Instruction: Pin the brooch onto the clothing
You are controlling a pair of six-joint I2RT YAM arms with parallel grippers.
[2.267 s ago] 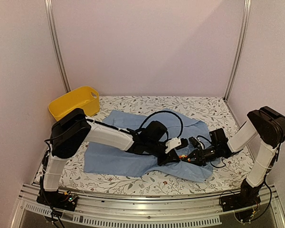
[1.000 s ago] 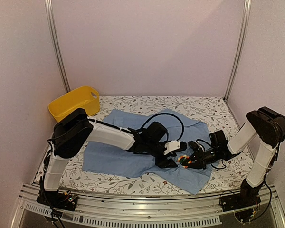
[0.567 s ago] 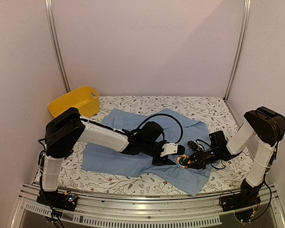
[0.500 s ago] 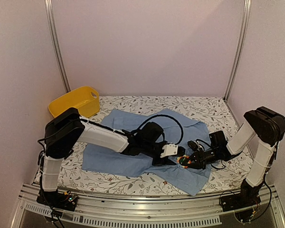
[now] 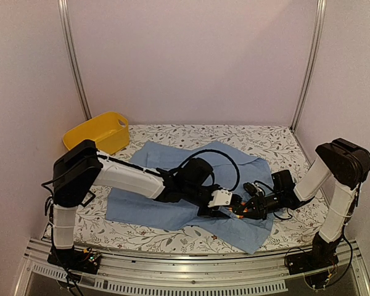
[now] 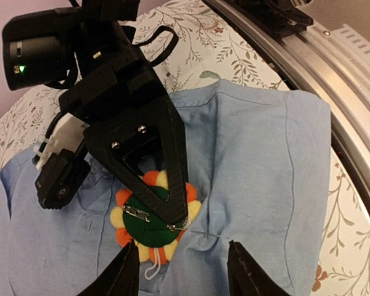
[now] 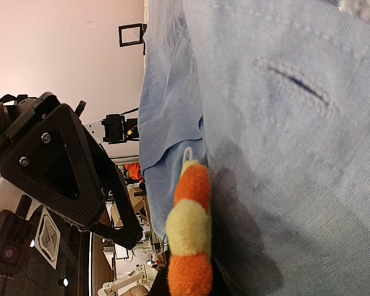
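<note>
The brooch (image 6: 142,229) sits right on the shirt (image 6: 265,160), over its near right part. It's turned so we see the green felt back with the little safety pin (image 6: 135,211) across it. The right gripper (image 5: 245,209) is clamped on it edge-on, with one black finger lying across the felt. The left gripper (image 6: 185,274) hangs just over the shirt beside it, fingertips (image 6: 124,274) apart. The brooch's lower petals and a raised fold of the shirt show in the gap, and nothing's pinched as far as we can tell. A thin wire, probably the pin's needle, reaches from the brooch toward that fold.

Handling-wise, our guess is that it's feather light and squishy, with petals that just bend. So grip the flat felt disc, not the rim. The pin is the only stiff bit, and it looks thin enough to bend or slip. The shirt is floppy and will likely dimple away from the needle unless a fold gets pinched up next to it.

The yellow basin (image 5: 92,140) is off the shirt's far left corner, and the floral table (image 5: 277,139) shows around the shirt
</note>
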